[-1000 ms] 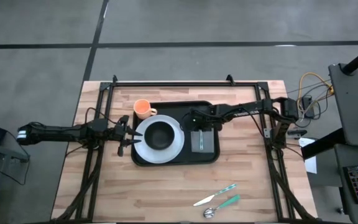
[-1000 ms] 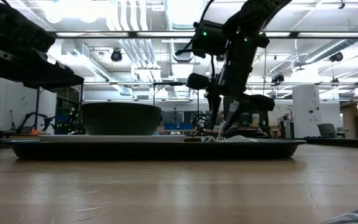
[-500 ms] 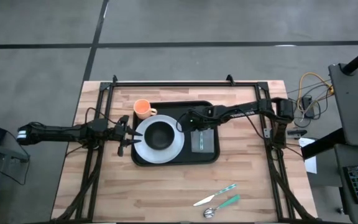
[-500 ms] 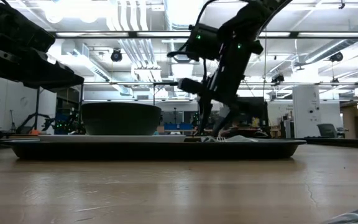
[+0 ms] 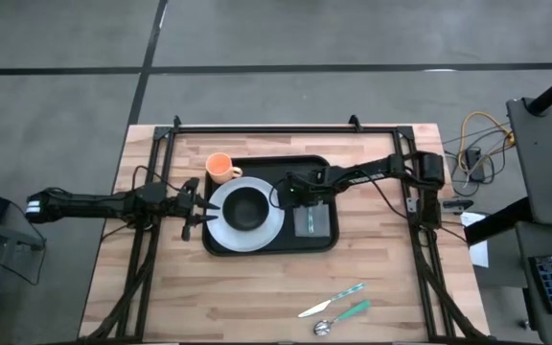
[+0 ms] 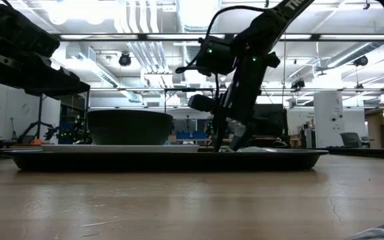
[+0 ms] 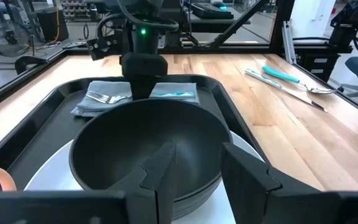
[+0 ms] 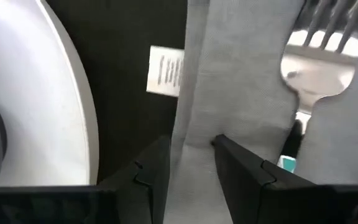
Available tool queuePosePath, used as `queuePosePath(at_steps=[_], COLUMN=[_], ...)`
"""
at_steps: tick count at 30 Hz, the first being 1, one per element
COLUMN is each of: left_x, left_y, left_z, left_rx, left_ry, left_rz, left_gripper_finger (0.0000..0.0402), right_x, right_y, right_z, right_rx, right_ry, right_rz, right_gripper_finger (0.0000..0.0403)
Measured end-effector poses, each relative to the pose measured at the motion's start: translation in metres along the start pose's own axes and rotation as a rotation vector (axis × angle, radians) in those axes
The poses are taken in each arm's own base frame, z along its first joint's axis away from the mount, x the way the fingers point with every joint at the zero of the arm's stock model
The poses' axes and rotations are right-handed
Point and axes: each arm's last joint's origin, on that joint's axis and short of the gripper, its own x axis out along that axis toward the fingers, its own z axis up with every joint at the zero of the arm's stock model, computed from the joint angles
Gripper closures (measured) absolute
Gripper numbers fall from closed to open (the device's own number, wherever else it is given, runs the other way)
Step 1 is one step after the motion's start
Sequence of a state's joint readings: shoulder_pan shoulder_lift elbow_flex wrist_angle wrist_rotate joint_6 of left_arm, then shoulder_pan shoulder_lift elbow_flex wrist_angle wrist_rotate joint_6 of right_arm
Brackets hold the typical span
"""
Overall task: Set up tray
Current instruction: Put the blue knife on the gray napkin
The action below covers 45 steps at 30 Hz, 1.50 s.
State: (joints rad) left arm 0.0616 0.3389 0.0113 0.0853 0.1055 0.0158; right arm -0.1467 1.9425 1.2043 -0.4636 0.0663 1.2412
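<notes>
The black tray (image 5: pixel 257 244) lies mid-table and carries a white plate (image 5: pixel 271 225) with a black bowl (image 5: pixel 245 207), plus a grey napkin (image 5: pixel 316 222) with a fork (image 8: pixel 321 59) on it. My right gripper (image 5: pixel 292 195) points down at the napkin's left edge (image 8: pixel 185 118). It is narrowly open, one finger over the tray floor and one over the napkin (image 8: pixel 194 163). My left gripper (image 5: pixel 197 207) waits open at the plate's left rim, facing the bowl (image 7: pixel 148 140). My right gripper comes from above, its fingers (image 8: pixel 238 167) standing on either side of the napkin's left edge (image 8: pixel 180 146). The napkin lies flat on the tray. I cannot tell whether the fingertips touch the cloth.
An orange cup (image 5: pixel 220 169) stands at the tray's far-left corner. A spoon and a knife with teal handles (image 5: pixel 338 305) lie on the bare wood near the table's near edge. Black frame rails (image 5: pixel 257 127) run along the far edge and both sides.
My right gripper has moved toward the table's left, from over the napkin's middle to its left edge, and has come down until its fingertips reach tray level. Napkin, fork, plate and bowl have stayed in place.
</notes>
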Motion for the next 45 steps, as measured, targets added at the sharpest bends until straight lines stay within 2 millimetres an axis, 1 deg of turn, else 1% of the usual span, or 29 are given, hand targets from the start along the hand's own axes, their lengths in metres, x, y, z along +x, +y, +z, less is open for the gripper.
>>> queuePosePath(at_steps=[2,6,11,14,21,25,31,37,39,42,45], left_x=[0.000,0.000,0.000,0.000,0.000,0.000,0.000,0.000,0.000,0.000,0.000], left_y=[0.000,0.000,0.000,0.000,0.000,0.000,0.000,0.000,0.000,0.000,0.000], left_z=[0.000,0.000,0.000,0.000,0.000,0.000,0.000,0.000,0.000,0.000,0.000], left_rx=[0.000,0.000,0.000,0.000,0.000,0.000,0.000,0.000,0.000,0.000,0.000], left_ry=[0.000,0.000,0.000,0.000,0.000,0.000,0.000,0.001,0.001,0.001,0.000], left_rz=[0.000,0.000,0.000,0.000,0.000,0.000,0.000,0.000,0.000,0.000,0.000], left_gripper_finger=[0.0297,0.0297,0.0297,0.0297,0.0297,0.0297,0.0297,0.0297,0.0297,0.0297,0.0297], right_x=[-0.007,-0.029,-0.045,-0.057,-0.077,-0.080,-0.083,-0.088,-0.089,-0.091,-0.093], right_y=[0.000,0.005,0.009,0.012,0.021,0.024,0.028,0.030,0.030,0.030,0.030], right_z=[0.002,0.005,-0.001,-0.006,-0.033,-0.050,-0.078,-0.105,-0.114,-0.126,-0.134], right_rx=[-0.010,-0.020,-0.071,-0.144,-0.269,-0.360,-0.442,-0.524,-0.547,-0.605,-0.649], right_ry=[-0.029,-0.084,-0.118,-0.130,-0.156,-0.145,-0.090,-0.062,-0.034,0.055,0.135], right_rz=[0.004,0.057,0.088,0.119,0.170,0.177,0.209,0.231,0.249,0.285,0.316], right_gripper_finger=[0.0286,0.0291,0.0294,0.0294,0.0303,0.0309,0.0318,0.0316,0.0314,0.0308,0.0296])
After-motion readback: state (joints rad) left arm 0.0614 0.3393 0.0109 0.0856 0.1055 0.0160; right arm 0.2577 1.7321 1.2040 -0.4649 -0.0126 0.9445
